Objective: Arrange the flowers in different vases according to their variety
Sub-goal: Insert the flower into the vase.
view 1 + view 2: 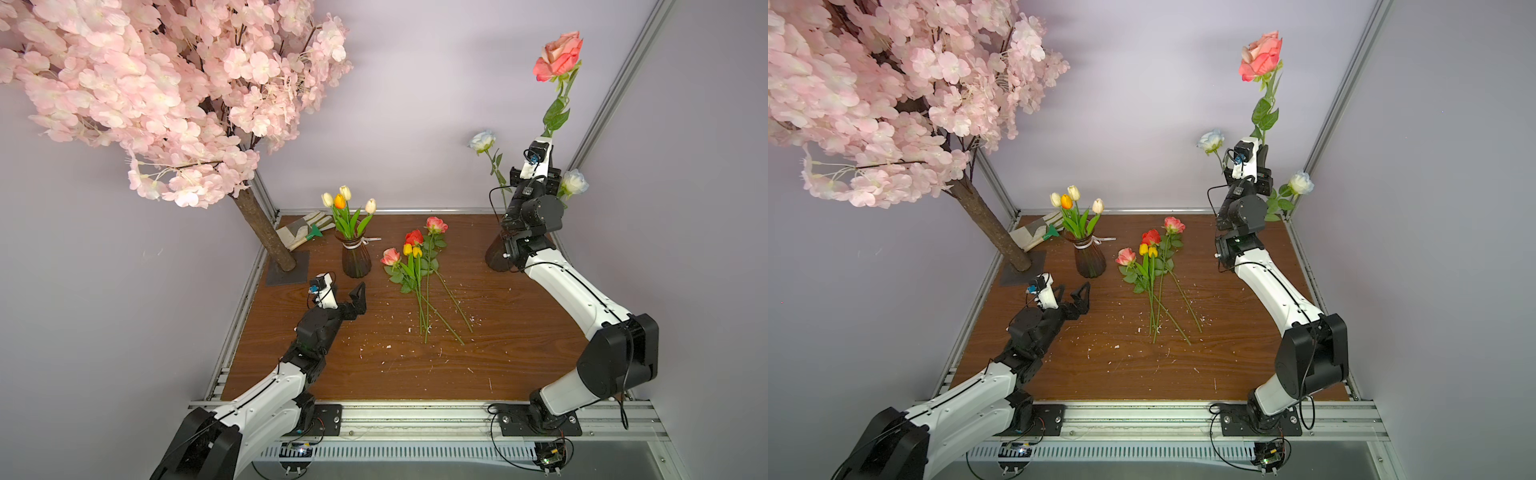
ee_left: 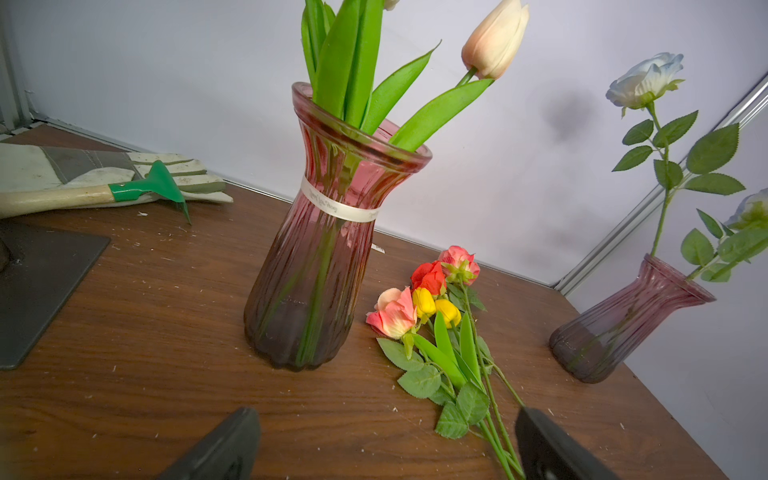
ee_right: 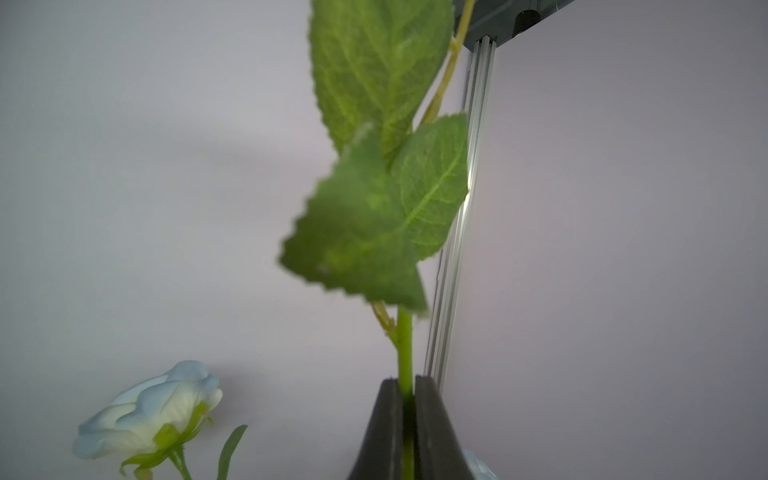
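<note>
Found the ribboned vase [image 1: 356,259] upright toward the back of the bench [image 1: 498,357], holding four tulips [image 1: 347,205]: three cream, one orange. Found the plain vase [image 2: 623,320] upright near the right back corner, partly hidden behind the right arm in both top views, with two white roses [image 1: 482,141] leaning out of it. Saw the right end effector [image 3: 407,380] high up near that vase, pressed together on the green stem of a pink rose [image 1: 558,56], bloom uppermost. Saw the left end effector [image 1: 1073,291] spread wide, low over the bench, just in front of the ribboned vase, gripping nothing. Counted five loose flowers [image 1: 415,257] lying on the bench between the vases: two pink roses, one red rose, two yellow tulips.
</note>
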You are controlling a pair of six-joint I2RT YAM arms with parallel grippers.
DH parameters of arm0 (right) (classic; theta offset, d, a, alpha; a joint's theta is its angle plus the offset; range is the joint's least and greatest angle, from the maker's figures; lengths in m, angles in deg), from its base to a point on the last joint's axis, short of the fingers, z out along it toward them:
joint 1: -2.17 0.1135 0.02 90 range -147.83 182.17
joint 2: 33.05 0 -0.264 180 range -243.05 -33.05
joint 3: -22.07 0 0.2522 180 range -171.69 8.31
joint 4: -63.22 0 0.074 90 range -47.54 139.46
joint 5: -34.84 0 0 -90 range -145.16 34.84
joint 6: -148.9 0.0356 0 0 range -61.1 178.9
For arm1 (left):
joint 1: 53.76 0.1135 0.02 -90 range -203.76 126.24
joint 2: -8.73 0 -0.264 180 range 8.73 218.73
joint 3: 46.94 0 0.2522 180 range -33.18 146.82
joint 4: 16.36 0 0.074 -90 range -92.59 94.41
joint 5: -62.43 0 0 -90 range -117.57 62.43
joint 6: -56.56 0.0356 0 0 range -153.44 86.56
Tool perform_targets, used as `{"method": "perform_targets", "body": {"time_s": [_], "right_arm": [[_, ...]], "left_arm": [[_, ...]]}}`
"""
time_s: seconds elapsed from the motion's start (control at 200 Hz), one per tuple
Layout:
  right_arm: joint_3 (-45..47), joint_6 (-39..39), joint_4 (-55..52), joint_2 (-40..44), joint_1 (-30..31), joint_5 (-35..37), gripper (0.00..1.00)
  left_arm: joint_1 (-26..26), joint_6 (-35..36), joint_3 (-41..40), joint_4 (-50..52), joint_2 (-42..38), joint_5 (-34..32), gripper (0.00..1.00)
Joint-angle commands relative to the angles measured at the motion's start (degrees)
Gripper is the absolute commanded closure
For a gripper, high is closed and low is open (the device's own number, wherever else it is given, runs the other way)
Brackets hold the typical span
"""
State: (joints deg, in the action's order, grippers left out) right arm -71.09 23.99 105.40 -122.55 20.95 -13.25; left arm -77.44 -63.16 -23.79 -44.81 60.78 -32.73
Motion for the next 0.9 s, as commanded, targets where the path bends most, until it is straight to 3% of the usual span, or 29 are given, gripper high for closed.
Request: {"method": "perform_targets", "body": {"time_s": [0.0,0.43,0.475,0.59,0.811,0.896], "right_arm": [[-1.42,3.1,3.44,-0.36,-1.06,-2.16,1.0],[7.79,11.83,-0.56,-0.34,-3.22,-4.06,1.0],[8.71,13.0,-2.35,0.05,-3.26,-4.33,0.93],[10.19,18.29,-9.79,2.24,-3.29,-5.93,0.65],[5.85,33.9,-38.57,7.46,-3.31,-11.75,0.53],[7.56,38.37,-44.79,10.54,-3.23,-16.18,0.5]], "left_arm": [[-0.55,0.96,-0.03,-1.33,-0.2,0.42,0.01],[-0.58,0.88,0.26,-1.87,1.11,1.17,0.01],[-0.58,0.84,0.37,-1.9,1.38,1.32,0.01],[-0.57,0.89,0.54,-1.89,1.8,1.41,0.01],[-0.58,0.86,2.4,-1.65,5.87,4.47,0.01],[-0.73,0.89,3.88,-1.27,8.63,6.48,0.01]]}}
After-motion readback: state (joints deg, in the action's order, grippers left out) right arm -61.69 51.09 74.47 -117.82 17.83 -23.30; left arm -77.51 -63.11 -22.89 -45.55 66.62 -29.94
